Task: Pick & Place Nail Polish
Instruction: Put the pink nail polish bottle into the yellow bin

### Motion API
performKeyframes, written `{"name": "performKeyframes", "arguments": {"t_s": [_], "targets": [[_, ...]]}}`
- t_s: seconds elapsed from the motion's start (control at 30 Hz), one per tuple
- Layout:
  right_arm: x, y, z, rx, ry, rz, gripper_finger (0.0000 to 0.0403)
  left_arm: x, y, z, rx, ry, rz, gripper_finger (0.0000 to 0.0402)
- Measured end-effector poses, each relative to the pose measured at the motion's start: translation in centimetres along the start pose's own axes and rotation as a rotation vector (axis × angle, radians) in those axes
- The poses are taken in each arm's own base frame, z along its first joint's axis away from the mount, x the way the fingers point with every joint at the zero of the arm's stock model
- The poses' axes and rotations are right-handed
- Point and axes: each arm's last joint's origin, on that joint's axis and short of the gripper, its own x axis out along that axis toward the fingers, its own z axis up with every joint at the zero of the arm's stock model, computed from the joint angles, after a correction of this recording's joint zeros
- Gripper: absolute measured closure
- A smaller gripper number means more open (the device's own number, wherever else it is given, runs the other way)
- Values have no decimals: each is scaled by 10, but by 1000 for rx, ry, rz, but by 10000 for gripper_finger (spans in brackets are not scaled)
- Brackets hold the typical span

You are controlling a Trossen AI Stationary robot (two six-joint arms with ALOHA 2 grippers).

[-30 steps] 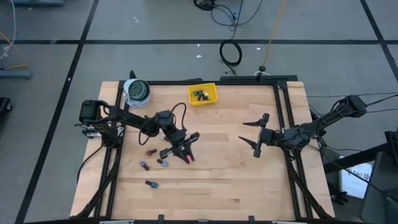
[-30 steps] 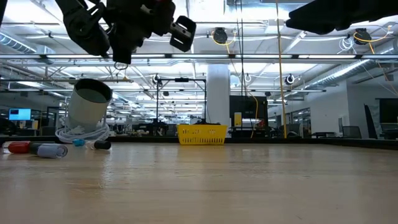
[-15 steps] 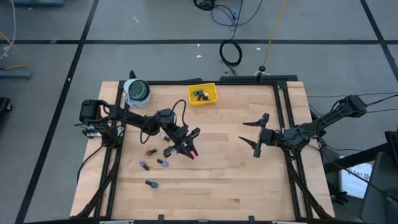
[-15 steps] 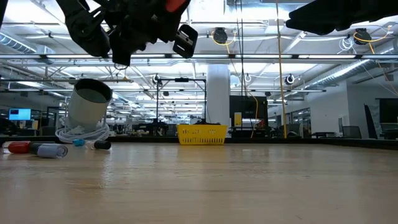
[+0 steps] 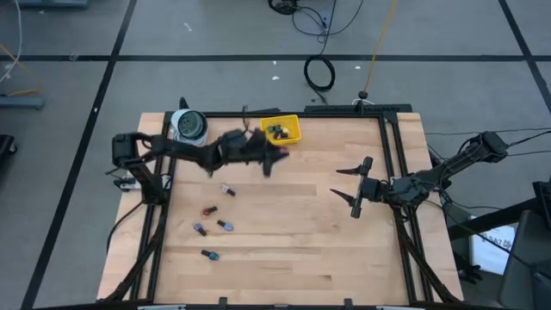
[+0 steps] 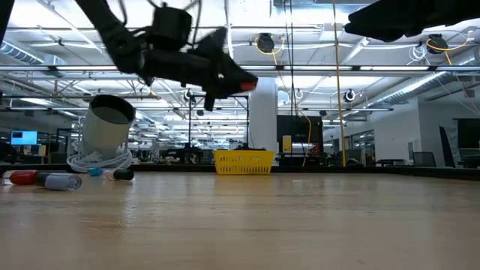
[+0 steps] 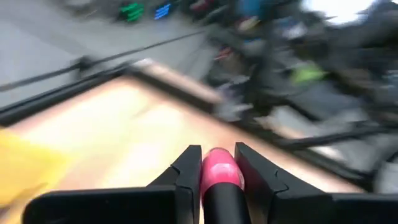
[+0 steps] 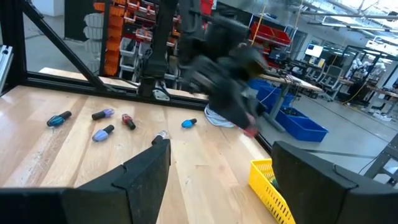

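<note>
Left pincer [image 7: 212, 167] is clamped on a pink nail polish bottle [image 7: 219, 175].

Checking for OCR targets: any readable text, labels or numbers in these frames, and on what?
None readable.
White sheet on the floor right of the table: dark print, too small to read.
Screens in the room behind: lit, nothing legible.
Nail polish bottles on the table: no label can be made out.
</note>
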Motion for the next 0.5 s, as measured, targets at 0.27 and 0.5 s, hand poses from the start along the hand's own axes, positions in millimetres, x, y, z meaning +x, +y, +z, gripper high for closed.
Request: {"name": "performKeyframes", "arguments": {"t_s": [0.27,0.5], "targets": [[2,-3,1,-20,-4,-19,135,21,44,37,51,281,400,350],[2,-3,0,-23,-1,-22,135,27,87,22,-22,325,547,330]]}}
